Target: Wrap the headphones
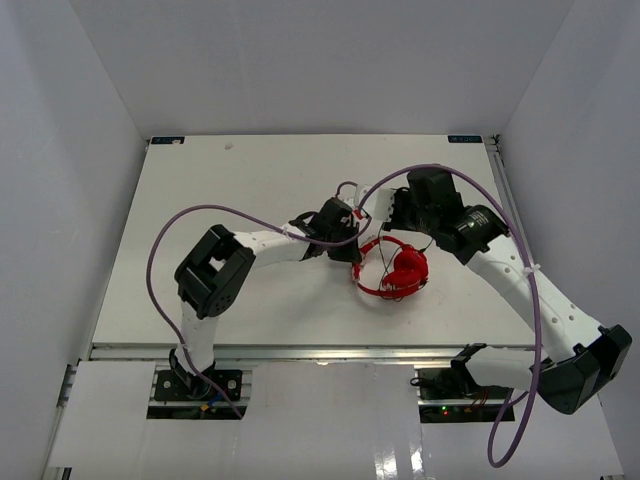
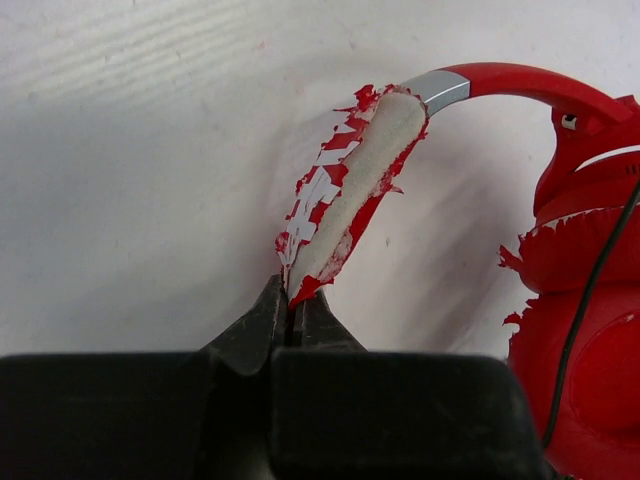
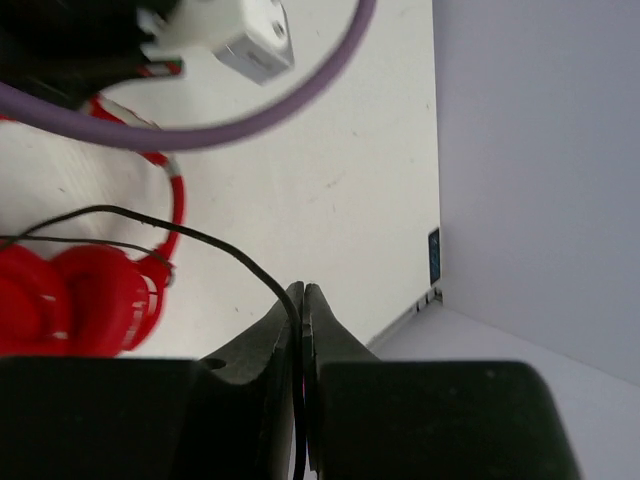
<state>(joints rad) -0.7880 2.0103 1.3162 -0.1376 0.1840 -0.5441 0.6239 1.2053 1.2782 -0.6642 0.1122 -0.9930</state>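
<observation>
The red headphones (image 1: 395, 270) lie mid-table, earcups folded together. In the left wrist view their headband (image 2: 350, 185) shows worn, peeling red padding, and my left gripper (image 2: 293, 296) is shut on its lower end; the earcups (image 2: 590, 330) sit at the right with the thin black cable (image 2: 592, 280) across them. My right gripper (image 3: 302, 293) is shut on that black cable (image 3: 200, 236), which runs left toward the headphones (image 3: 80, 295). From above, the left gripper (image 1: 352, 243) sits at the headband's left side and the right gripper (image 1: 388, 212) just behind the headphones.
A thick purple robot cable (image 1: 250, 215) loops over the left arm, and another one (image 1: 520, 240) loops over the right arm. The purple cable (image 3: 200, 130) passes close above the right gripper's view. The table's right edge (image 3: 434, 200) meets the white wall.
</observation>
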